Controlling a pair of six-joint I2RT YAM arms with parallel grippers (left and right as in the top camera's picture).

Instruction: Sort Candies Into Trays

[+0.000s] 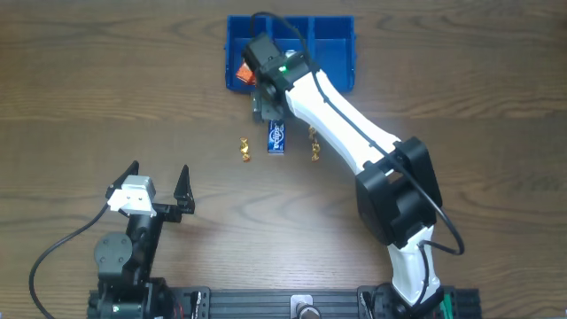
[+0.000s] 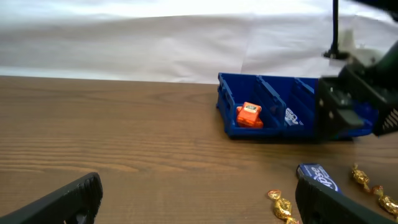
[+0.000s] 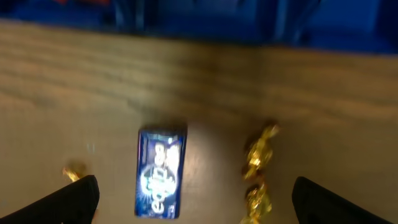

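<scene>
A blue tray (image 1: 232, 53) with several compartments stands at the far middle of the table, and an orange candy (image 1: 241, 75) lies in its left compartment. Just in front of it lie a blue candy packet (image 1: 276, 137) and gold-wrapped candies, one (image 1: 245, 147) on the packet's left and a pair (image 1: 314, 144) on its right. My right gripper (image 1: 266, 111) hangs open above the packet (image 3: 160, 173), which lies between its fingers (image 3: 336, 202) in the right wrist view, gold candy (image 3: 258, 168) beside it. My left gripper (image 1: 159, 182) is open and empty near its base, facing the tray (image 2: 273, 130) and orange candy (image 2: 249, 115).
The wooden table (image 1: 106, 106) is bare to the left and right of the candies. The right arm (image 1: 354, 133) slants across the middle from the bottom right. A white wall (image 2: 124, 37) rises behind the table's far edge.
</scene>
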